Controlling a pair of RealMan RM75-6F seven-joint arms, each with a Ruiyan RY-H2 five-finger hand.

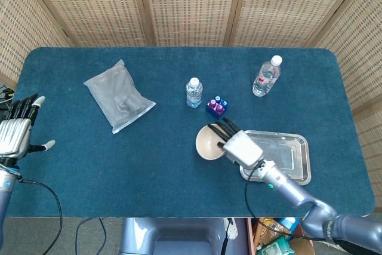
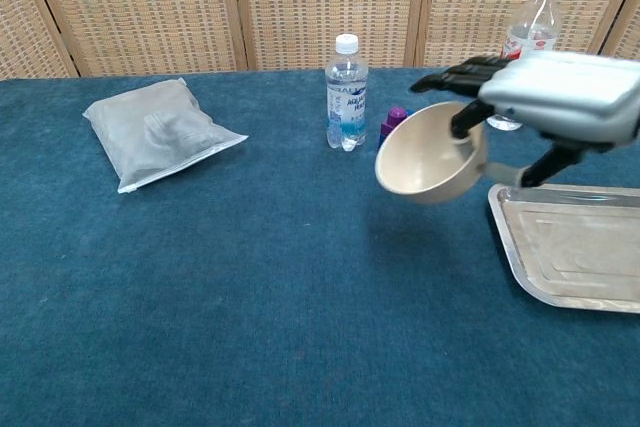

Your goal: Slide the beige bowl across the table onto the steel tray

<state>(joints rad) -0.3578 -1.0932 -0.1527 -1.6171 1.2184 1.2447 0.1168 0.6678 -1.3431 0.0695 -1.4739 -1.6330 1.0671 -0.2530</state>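
Note:
My right hand (image 2: 545, 97) (image 1: 237, 142) grips the beige bowl (image 2: 425, 157) (image 1: 209, 141) by its rim, fingers inside and thumb outside. The bowl hangs tilted above the table, its opening facing left, just left of the steel tray (image 2: 575, 247) (image 1: 292, 158). The tray holds nothing. My left hand (image 1: 17, 132) hovers open at the far left edge of the table, away from everything; only the head view shows it.
A small water bottle (image 2: 345, 92) and purple and blue toy blocks (image 1: 216, 106) stand just behind the bowl. A larger bottle (image 2: 522, 52) is at the back right. A grey plastic pouch (image 2: 155, 137) lies at the left.

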